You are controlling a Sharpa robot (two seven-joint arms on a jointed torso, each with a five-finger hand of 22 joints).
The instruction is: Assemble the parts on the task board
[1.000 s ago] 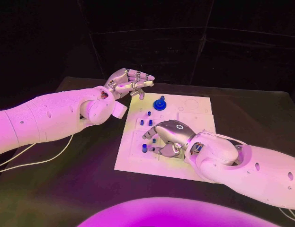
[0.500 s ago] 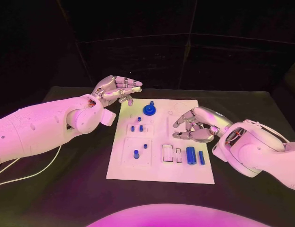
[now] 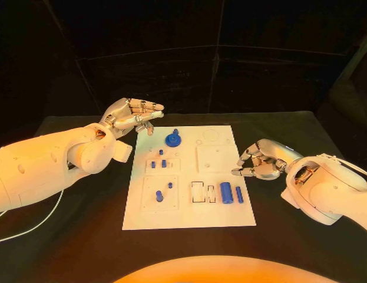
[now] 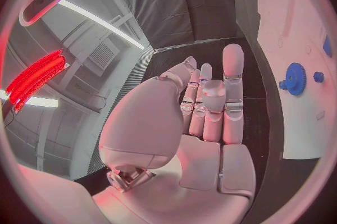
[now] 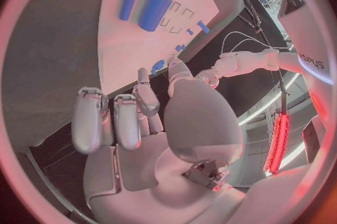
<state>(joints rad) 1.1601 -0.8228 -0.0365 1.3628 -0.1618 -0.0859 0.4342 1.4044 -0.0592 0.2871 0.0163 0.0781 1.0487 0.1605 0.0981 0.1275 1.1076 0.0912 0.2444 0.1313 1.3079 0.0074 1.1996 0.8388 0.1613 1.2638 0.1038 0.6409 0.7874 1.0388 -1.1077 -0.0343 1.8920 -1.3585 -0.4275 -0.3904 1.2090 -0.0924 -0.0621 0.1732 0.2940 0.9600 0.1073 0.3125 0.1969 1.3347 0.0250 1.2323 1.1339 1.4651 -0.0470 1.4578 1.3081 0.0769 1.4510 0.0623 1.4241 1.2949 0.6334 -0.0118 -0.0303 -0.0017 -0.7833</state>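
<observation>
White rectangular task board (image 3: pixel 192 203): centre of black desk (image 3: pixel 81 236), bearing small blue parts (image 3: pixel 227 193). Left hand (image 3: pixel 132 116): off its far-left corner, fingers curled, holding nothing. Right hand (image 3: pixel 264 160): just beside right edge, fingers curled, holding nothing.

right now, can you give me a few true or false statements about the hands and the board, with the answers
1. The right hand rests on the middle of the task board. False: it is beside the board's right edge, off the plate.
2. The blue gear stands near the board's far edge. True.
3. The left hand holds the blue gear. False: its fingers are curled with nothing in them, beyond the board's far left corner.
4. Two long blue parts, a thick cylinder and a thin bar, lie side by side on the board's right half. True.
5. Both hands hold nothing. True.
</observation>
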